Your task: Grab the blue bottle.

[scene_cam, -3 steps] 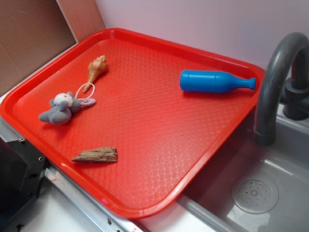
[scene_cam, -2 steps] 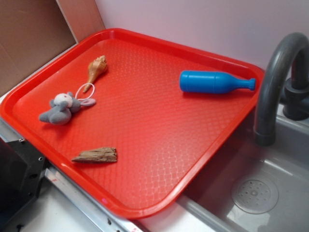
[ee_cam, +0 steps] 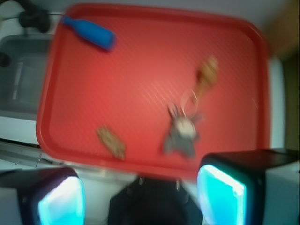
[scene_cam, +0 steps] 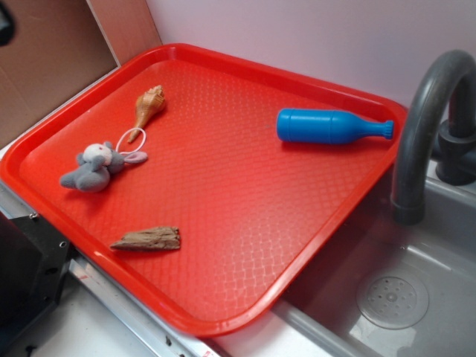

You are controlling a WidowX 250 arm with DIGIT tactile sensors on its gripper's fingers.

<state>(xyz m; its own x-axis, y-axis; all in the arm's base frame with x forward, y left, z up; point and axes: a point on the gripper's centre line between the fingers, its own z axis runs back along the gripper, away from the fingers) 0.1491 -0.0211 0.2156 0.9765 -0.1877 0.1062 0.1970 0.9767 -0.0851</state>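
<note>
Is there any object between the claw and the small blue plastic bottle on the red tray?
Nothing visible blocks it. The blue plastic bottle lies alone near the red tray's far corner; the open claw hangs high above the opposite edge, only bare tray between.

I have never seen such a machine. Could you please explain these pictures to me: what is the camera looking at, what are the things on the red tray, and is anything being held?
These are two views of a robot arm's workspace. One camera stands outside and looks down at a red tray beside a grey sink. The other sits on the arm's wrist; its blurred picture shows the gripper, two glowing fingers wide apart, holding nothing. On the tray lie a blue bottle on its side, a seashell, a small grey plush toy and a piece of wood. The gripper is far from the bottle.
</note>
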